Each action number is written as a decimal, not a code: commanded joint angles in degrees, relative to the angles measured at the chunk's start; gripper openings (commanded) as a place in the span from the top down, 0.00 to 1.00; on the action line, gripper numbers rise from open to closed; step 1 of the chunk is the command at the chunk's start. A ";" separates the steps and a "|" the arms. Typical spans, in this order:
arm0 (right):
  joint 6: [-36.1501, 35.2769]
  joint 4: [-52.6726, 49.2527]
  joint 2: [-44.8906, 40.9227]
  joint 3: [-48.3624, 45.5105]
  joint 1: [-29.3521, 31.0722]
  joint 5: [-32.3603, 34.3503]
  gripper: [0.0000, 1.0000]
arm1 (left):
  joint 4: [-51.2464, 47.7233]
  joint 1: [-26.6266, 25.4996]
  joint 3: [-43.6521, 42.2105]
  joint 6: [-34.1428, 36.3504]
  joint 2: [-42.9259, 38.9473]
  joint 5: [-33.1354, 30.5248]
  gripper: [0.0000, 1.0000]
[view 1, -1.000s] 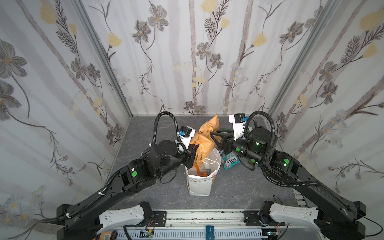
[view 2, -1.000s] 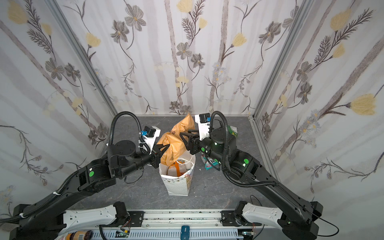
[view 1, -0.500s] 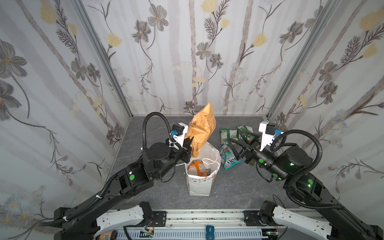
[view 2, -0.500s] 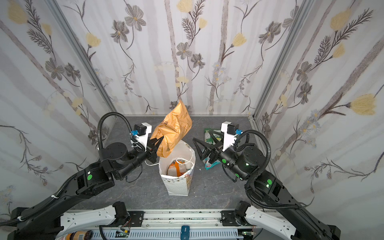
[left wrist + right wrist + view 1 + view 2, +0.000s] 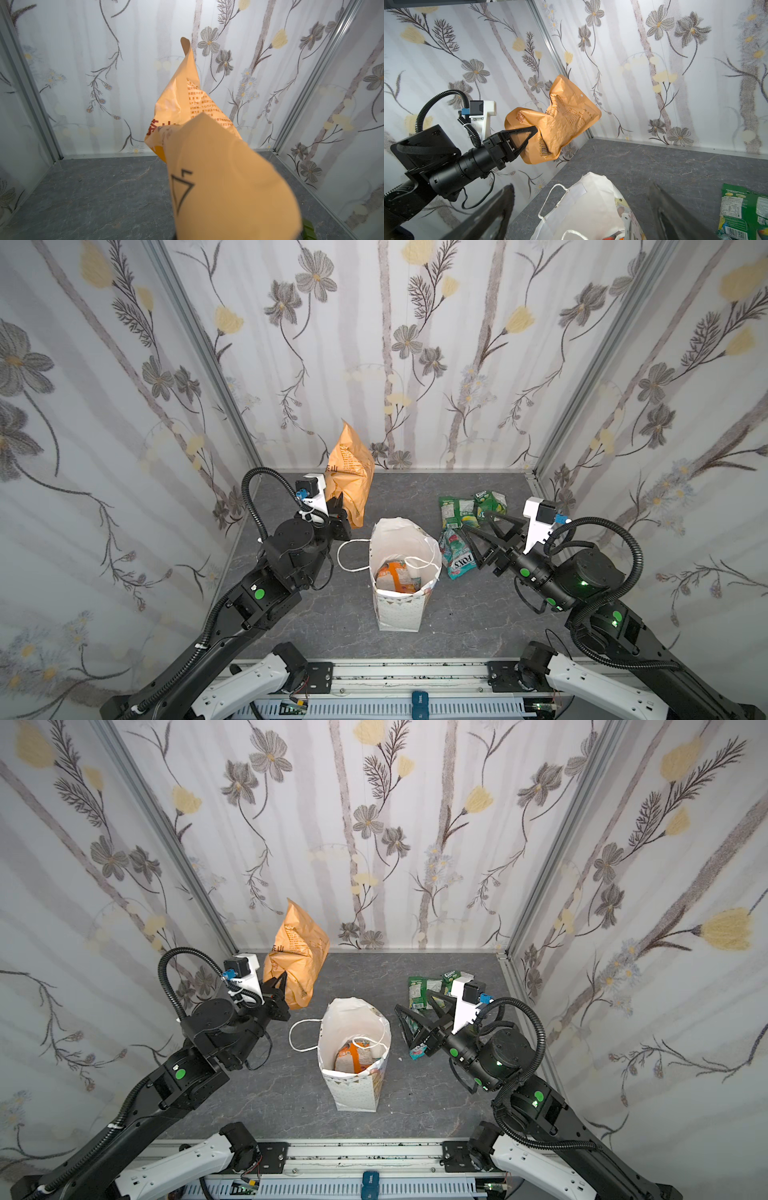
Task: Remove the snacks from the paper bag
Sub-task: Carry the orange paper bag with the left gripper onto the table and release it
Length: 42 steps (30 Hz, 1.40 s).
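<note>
so left pincer [image 5: 338, 506] grips the pouch [image 5: 349, 472] at the bag's [image 5: 399, 610] 11 o'clock, right pincer [image 5: 477, 522] wide open, empty. Green and teal packets [image 5: 457, 510] are out at 2 o'clock; orange packet [image 5: 392, 574] left inside.

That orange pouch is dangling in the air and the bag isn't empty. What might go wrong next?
The left end effector pinches the pouch in mid-air by one crumpled spot; it may slip out.
Nothing holds the paper bag, so reaching for the packet inside may tip it over.
</note>
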 commanded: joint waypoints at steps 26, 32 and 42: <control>0.73 2.25 4.73 0.01 -1.89 -4.90 0.00 | 16.20 38.35 -15.89 -31.12 18.90 33.20 1.00; 0.47 2.29 5.33 -0.17 -1.84 -5.56 0.00 | 23.54 40.48 -16.46 -32.55 27.24 34.52 1.00; 0.46 2.25 5.38 -0.85 -1.84 -5.91 0.00 | 25.91 41.85 -12.46 -32.49 42.20 36.62 1.00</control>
